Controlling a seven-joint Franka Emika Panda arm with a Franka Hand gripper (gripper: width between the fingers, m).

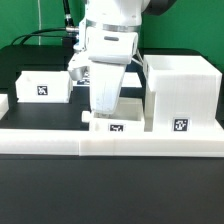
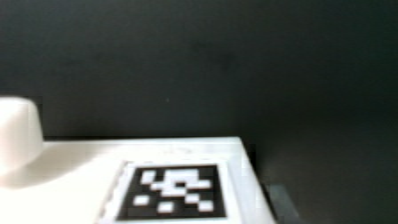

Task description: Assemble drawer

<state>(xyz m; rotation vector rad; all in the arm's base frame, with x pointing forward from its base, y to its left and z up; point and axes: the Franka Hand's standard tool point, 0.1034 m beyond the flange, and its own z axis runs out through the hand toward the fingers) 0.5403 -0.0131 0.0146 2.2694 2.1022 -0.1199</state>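
Note:
My gripper [image 1: 103, 112] is low at the middle of the table, right over a small open-top white box [image 1: 116, 124] with a tag on its front. Its fingertips are hidden by the hand and the box, so I cannot tell whether it holds the box. The wrist view shows a white face with a black-and-white tag [image 2: 175, 190] very close, but no fingers. The big cube-like casing [image 1: 181, 92] stands just to the exterior view's right of this box. A second small box [image 1: 44, 87] sits at the exterior view's left.
A long low white rail [image 1: 60, 141] runs across the front, with the small box and casing against it. A white edge [image 1: 3, 103] shows at the exterior view's far left. A rounded white shape [image 2: 15, 135] lies at the wrist view's edge. Cables hang behind the arm.

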